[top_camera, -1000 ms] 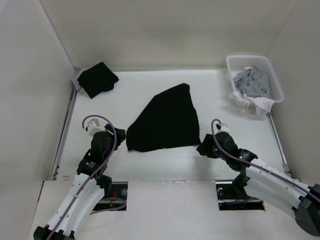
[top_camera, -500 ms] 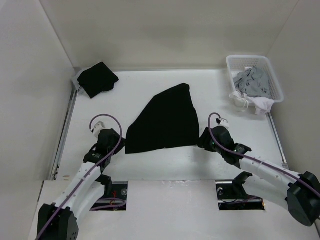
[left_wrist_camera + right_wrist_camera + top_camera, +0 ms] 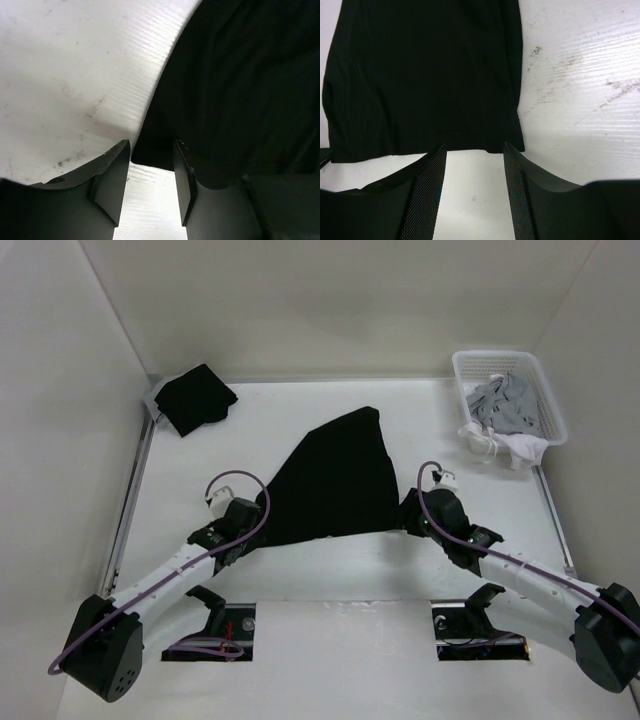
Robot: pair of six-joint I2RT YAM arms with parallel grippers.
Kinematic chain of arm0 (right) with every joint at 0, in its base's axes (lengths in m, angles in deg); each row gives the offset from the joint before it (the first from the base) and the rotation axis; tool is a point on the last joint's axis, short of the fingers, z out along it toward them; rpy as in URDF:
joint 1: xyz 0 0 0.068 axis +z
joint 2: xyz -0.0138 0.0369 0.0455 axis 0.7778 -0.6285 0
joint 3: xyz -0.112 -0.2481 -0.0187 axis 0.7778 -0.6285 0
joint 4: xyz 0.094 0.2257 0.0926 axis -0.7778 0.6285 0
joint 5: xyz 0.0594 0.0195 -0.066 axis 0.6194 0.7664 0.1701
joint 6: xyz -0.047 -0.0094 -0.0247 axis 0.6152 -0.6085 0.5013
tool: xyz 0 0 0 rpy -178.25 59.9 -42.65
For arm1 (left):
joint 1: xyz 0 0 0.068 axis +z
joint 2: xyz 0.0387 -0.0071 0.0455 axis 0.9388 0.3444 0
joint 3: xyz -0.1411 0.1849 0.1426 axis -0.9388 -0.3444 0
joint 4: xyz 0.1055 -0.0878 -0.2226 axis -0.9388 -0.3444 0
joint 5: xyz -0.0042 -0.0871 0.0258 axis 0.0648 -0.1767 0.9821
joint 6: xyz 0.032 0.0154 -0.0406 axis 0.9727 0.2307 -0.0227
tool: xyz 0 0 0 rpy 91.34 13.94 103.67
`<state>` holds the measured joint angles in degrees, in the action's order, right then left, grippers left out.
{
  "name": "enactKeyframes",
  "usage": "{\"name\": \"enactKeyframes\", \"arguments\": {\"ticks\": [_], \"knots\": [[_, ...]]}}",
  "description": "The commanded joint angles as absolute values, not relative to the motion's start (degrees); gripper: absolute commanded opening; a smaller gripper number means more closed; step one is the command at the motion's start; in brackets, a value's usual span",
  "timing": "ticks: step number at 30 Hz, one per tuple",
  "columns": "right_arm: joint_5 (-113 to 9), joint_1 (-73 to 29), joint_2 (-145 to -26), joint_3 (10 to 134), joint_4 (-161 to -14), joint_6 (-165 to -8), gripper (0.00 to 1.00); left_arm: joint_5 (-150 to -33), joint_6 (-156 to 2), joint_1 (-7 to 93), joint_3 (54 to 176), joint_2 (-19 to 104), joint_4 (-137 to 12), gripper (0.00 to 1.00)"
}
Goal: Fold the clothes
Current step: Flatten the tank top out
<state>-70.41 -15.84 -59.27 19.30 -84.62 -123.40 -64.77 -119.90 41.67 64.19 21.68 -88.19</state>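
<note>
White tabletop (image 3: 200, 460) boxed in by pale walls fills my screen, with one of the clothes (image 3: 335, 480), a black garment, spread flat in the middle, nearer the near edge than the far one. My left gripper (image 3: 151, 147) sits at the garment's near left corner, jaws apart with the cloth corner showing in the gap, unpinched. My right gripper (image 3: 474, 150) stands at the near right corner, jaws likewise apart, hem just ahead of its fingertips, gripping nothing.
</note>
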Motion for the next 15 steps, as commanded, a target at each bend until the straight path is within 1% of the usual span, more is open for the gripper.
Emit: {"name": "enactKeyframes", "arguments": {"ticks": [1, 6, 11, 12, 15], "knots": [[-70.1, -16.2, -58.0, 20.5, -88.3, -122.8, 0.54, -61.4, -123.2, 41.1, 66.6, 22.6, -94.3, 0.39], [-69.3, -15.9, -58.3, 20.4, -89.7, -122.9, 0.54, -60.8, -127.3, 40.5, 65.9, 20.2, -98.0, 0.35], [-68.8, -15.8, -58.2, 19.7, -91.4, -123.4, 0.54, -61.3, -127.5, 40.5, 65.8, 23.8, -95.0, 0.29], [-68.7, -15.6, -58.2, 19.6, -91.4, -123.5, 0.54, -61.5, -127.5, 40.5, 65.5, 24.8, -94.0, 0.25], [-68.7, -15.4, -58.1, 19.3, -91.8, -123.7, 0.54, -61.8, -127.1, 40.2, 65.6, 25.7, -92.7, 0.23]]}}
